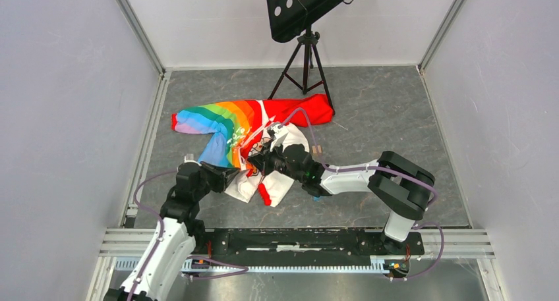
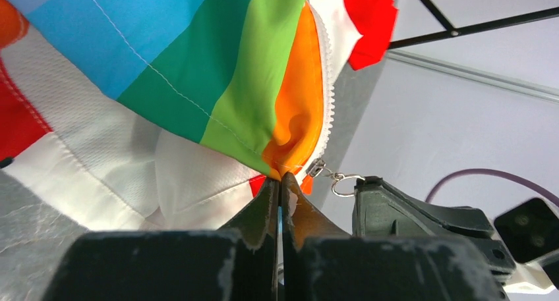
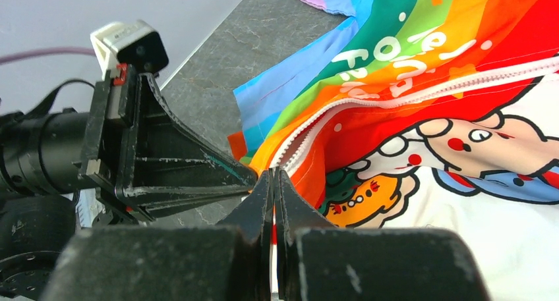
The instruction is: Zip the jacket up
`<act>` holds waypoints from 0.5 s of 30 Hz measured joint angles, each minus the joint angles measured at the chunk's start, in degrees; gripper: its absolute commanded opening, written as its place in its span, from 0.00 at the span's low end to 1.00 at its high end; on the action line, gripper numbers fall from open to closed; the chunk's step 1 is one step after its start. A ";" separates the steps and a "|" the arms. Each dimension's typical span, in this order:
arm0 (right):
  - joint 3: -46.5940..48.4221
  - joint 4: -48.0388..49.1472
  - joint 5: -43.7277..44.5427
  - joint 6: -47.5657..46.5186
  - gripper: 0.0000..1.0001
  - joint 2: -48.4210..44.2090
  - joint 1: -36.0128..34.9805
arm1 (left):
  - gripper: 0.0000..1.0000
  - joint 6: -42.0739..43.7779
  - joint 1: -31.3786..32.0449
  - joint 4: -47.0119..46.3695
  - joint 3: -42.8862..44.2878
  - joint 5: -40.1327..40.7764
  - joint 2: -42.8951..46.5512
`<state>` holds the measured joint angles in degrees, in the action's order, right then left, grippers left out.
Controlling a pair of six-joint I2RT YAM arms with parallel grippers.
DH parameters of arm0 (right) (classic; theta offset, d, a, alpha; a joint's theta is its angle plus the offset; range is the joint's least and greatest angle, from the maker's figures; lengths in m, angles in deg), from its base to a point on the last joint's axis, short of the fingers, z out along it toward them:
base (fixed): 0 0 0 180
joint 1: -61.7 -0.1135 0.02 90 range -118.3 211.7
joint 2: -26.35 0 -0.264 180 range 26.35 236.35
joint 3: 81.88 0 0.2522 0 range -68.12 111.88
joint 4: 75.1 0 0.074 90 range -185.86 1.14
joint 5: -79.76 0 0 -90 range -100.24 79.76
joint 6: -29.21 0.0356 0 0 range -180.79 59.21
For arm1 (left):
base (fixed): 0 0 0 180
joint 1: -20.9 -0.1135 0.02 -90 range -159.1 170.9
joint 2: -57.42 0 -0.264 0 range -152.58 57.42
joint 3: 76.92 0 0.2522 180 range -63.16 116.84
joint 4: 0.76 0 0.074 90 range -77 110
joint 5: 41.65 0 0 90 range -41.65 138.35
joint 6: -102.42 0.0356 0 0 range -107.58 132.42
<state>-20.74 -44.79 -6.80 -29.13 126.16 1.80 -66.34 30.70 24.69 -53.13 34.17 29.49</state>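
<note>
Now the left gripper [image 2: 281,179] is pinching, fully closed, the hem [image 2: 290,157] of the jacket [image 1: 231,120] lying crumpled on the worktop [image 1: 382,116]. The right gripper [image 3: 273,176] is sitting closed by the zip pull [image 2: 318,167], hold unclear; limp, light cloth is needing tension there.

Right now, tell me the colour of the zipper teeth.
White zipper teeth, clearest in the left wrist view.

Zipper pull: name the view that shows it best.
Left wrist view: the zipper pull hangs clear and close at the jacket hem. The right wrist view shows only the zipper teeth; in the top view it is too small to make out.
</note>
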 measured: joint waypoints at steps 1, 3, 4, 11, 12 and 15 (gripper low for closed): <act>0.00 -0.11 -0.02 -0.07 0.00 0.00 0.00 | 0.02 0.96 0.09 1.46 1.25 0.42 -1.03; 0.11 -0.50 -0.22 -0.76 0.00 0.00 0.00 | 0.02 4.04 0.11 5.70 5.18 1.31 -3.96; 0.46 -1.20 -0.35 -1.57 0.00 0.00 0.00 | 0.02 5.62 0.13 7.69 7.34 1.88 -5.70; 10.93 -10.49 -3.54 -13.70 0.00 1.99 0.28 | 0.02 22.40 0.24 27.28 30.14 7.56 -24.17; 12.96 -12.07 -3.82 -15.65 0.00 2.49 0.28 | 0.02 24.50 0.24 29.55 32.46 8.17 -26.08; 18.91 -17.22 -4.87 -21.18 0.00 4.79 0.26 | 0.02 30.23 0.24 34.84 37.62 9.94 -29.49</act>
<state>-1.83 -62.01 -11.67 -50.31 130.95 2.06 -36.11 30.94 59.53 -15.52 44.12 0.01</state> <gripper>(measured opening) 0.004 0.035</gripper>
